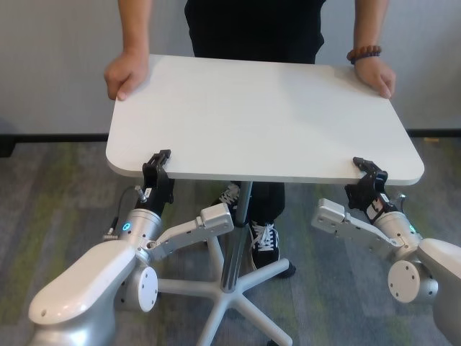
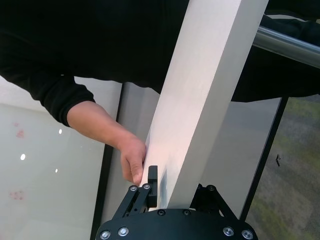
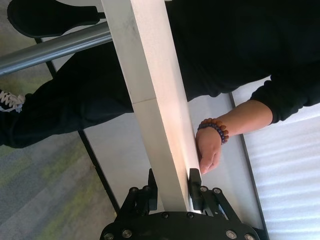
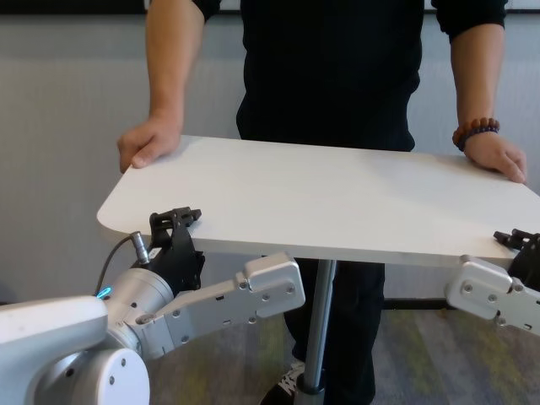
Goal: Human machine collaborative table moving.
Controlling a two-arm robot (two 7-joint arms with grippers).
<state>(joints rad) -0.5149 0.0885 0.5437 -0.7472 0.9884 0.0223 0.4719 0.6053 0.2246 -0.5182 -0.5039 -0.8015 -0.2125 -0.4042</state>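
No readable text, no labels, no brands, no numbers, no signs on anything in view

L gripper (image 1: 157,163) & R gripper (image 1: 366,170) raised forward, jaws clamped.

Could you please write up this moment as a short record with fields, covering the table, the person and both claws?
table: white top on a silver pole, wheeled star base on carpet
person: stands at the far side, one hand on each far corner, bracelet on the wrist at the robot's right
left claw: clamped on the near edge, left part
right claw: clamped on the near edge, by the right corner
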